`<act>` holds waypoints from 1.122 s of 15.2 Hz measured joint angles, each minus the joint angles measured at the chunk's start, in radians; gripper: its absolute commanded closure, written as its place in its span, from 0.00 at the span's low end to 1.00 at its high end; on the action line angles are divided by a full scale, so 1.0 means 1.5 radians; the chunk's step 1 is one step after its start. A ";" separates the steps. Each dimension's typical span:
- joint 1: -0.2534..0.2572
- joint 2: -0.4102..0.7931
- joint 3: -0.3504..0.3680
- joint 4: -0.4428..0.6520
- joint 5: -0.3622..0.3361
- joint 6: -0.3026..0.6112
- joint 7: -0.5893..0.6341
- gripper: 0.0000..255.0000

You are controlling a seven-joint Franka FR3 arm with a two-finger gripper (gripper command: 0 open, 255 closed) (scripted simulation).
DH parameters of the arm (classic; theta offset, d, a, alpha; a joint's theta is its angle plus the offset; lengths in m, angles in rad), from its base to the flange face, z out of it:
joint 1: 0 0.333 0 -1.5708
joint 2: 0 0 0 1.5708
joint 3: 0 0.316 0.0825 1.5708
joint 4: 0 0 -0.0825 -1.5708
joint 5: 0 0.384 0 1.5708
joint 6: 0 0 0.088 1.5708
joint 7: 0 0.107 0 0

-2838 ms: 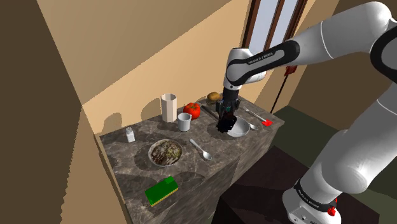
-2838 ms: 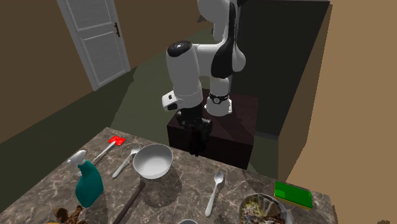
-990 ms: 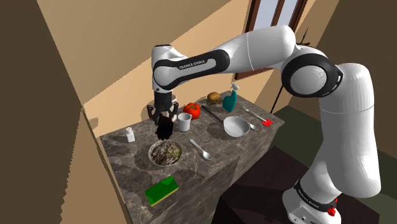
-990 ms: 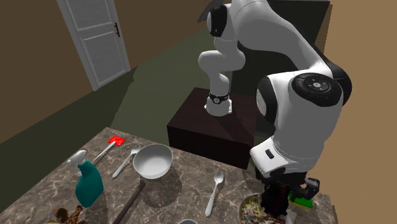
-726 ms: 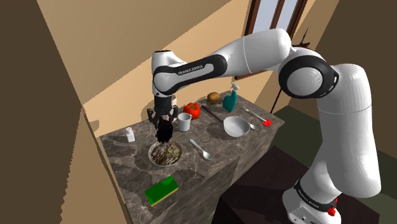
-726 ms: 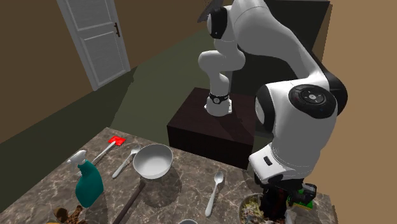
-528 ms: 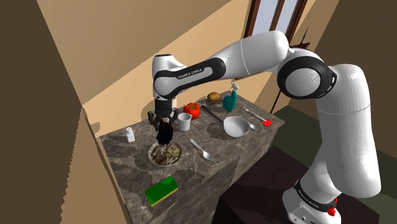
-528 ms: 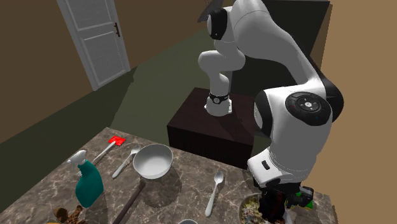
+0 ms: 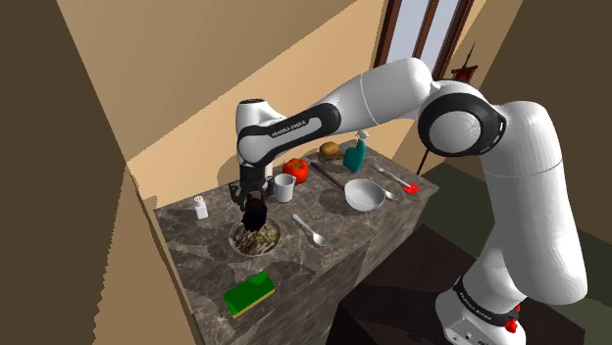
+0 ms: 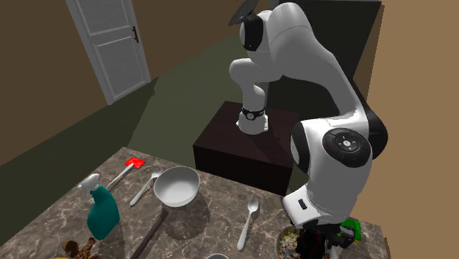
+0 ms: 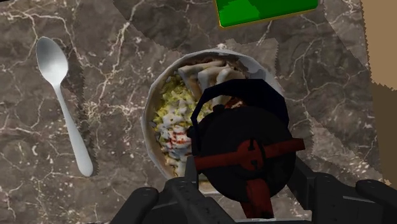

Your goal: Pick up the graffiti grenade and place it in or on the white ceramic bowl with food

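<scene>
Placement seems the step in hand: our gripper (image 9: 254,209) clasps the dark grenade (image 11: 245,149) just above the bowl (image 11: 151,127) of food, so we should next lower and release.

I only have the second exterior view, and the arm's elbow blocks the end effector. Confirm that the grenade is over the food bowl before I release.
Observer: In the wrist view, the dark, red-marked grenade is clasped in the end effector, directly over the white bowl of food.
Operator: Give me its height.
Observer: In the shoulder view it hangs low over the bowl. I cannot tell whether it touches the food.
Operator: Report anything close by.
Observer: The shoulder view shows a white cup and a small white shaker on the wall side of the bowl, both apart from the end effector.
</scene>
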 measured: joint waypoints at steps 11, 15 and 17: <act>0.000 0.002 0.000 -0.001 0.000 0.004 0.000 0.00; -0.001 -0.008 0.000 0.013 -0.001 -0.019 0.001 0.00; -0.003 -0.021 -0.001 0.031 -0.001 -0.050 0.002 0.00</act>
